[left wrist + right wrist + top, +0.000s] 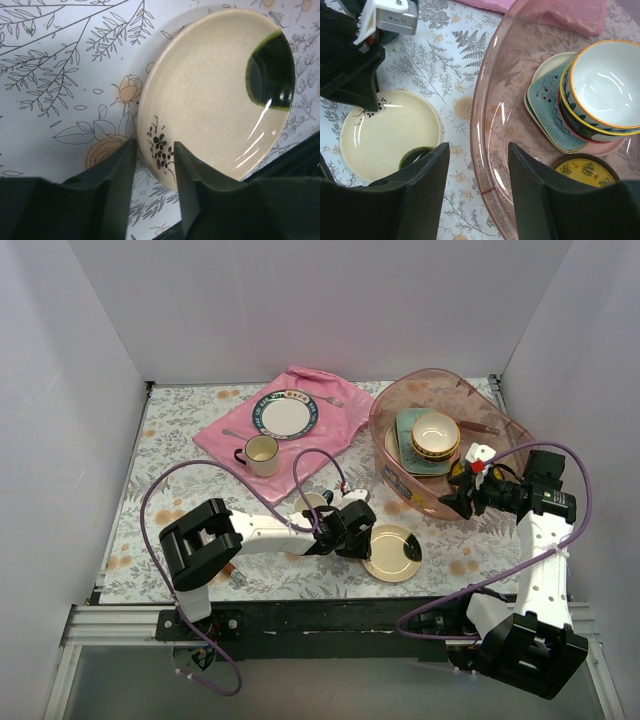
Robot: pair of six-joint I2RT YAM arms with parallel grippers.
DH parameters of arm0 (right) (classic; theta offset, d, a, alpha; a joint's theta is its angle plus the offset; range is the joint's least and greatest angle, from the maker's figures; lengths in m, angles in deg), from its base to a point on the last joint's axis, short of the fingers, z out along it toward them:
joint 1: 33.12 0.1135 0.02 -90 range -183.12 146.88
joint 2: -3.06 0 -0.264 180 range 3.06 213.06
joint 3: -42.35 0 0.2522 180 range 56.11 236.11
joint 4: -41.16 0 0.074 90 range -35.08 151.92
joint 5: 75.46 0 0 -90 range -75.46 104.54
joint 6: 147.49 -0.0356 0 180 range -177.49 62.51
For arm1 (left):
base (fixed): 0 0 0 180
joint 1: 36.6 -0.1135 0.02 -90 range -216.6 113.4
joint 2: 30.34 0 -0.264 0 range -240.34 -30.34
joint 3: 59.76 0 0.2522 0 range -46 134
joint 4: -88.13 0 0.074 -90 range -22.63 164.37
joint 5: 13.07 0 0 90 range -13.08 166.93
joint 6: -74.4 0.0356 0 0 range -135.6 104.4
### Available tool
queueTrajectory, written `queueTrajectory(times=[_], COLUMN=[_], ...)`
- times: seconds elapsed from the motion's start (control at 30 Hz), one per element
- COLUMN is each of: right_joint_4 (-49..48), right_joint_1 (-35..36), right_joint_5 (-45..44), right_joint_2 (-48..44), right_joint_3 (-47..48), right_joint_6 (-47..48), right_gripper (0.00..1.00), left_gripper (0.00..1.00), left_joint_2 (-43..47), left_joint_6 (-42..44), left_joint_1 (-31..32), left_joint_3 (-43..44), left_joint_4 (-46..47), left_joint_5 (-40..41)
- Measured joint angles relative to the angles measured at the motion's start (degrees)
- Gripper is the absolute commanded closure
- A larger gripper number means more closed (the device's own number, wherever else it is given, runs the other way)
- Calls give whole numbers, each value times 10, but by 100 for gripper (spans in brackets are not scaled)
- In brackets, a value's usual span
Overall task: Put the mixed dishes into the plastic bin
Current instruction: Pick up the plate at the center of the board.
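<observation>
From above, the task is seen partly done: a green tray [408, 445] and stacked bowls [437, 435] are already held in the plastic bin [500, 435]. Left outside it are a blue-rimmed plate [285, 415] and a mug [262, 453] on the pink cloth [340, 425], and a cream plate [392, 552] on the surface [180, 440]. The left arm is stretched low towards that plate, and the right gripper [458, 498] is held at the bin's near wall.

In the left wrist view, the left gripper [154, 147] is set astride the cream plate's rim. It is still closing and not yet clamped.

In the right wrist view, the right gripper [477, 150] is seen spread apart and empty above the bin's rim. A yellow dark-rimmed plate [582, 170] is also shown inside.
</observation>
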Motion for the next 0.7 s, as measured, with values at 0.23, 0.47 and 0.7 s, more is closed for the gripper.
queueTrajectory(times=[0.23, 0.47, 0.7], right_joint_4=[11, 29, 53], right_joint_1=[1, 2, 5], right_joint_5=[0, -2, -4], right_joint_2=[-13, -18, -19], right_joint_3=[-5, -5, -5], right_joint_6=[11, 30, 50], right_gripper=[42, 42, 42], left_gripper=[92, 100, 100], left_joint_2=[-13, -13, 17], left_joint_6=[0, -2, 4], left_joint_1=[-6, -8, -8], left_joint_3=[6, 10, 8], left_joint_4=[3, 21, 28], left_joint_5=[-14, -29, -43])
